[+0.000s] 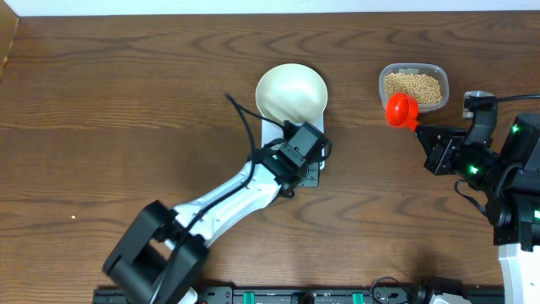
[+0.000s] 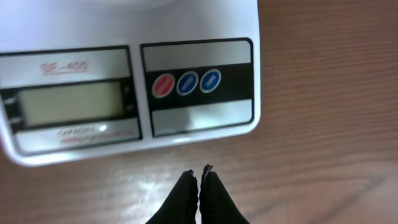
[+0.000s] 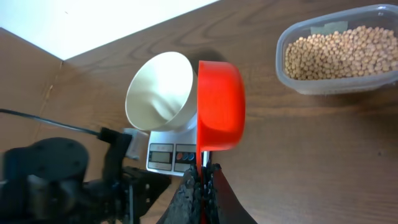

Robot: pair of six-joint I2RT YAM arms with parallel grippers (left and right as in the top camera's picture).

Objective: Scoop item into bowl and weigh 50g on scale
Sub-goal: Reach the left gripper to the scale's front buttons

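The white bowl (image 1: 291, 92) (image 3: 158, 90) sits empty on the white scale (image 2: 134, 87) (image 3: 171, 155) at the table's middle. The scale's display (image 2: 68, 102) looks blank; a red and two blue buttons (image 2: 186, 83) sit beside it. My left gripper (image 2: 199, 176) (image 1: 305, 154) is shut and empty, tips just in front of the scale's near edge. My right gripper (image 3: 202, 171) (image 1: 426, 137) is shut on the handle of a red scoop (image 3: 219, 104) (image 1: 402, 109), held in the air beside the clear tub (image 1: 413, 84) (image 3: 339, 53). The tub holds the tan beans (image 3: 339, 51) (image 1: 413, 88).
The wooden table (image 1: 126, 101) spreads wide to the left. A white wall edge (image 3: 93, 25) lies beyond the table's far side. The left arm (image 1: 219, 207) crosses the near middle; the right arm base (image 1: 515, 186) stands at the right edge.
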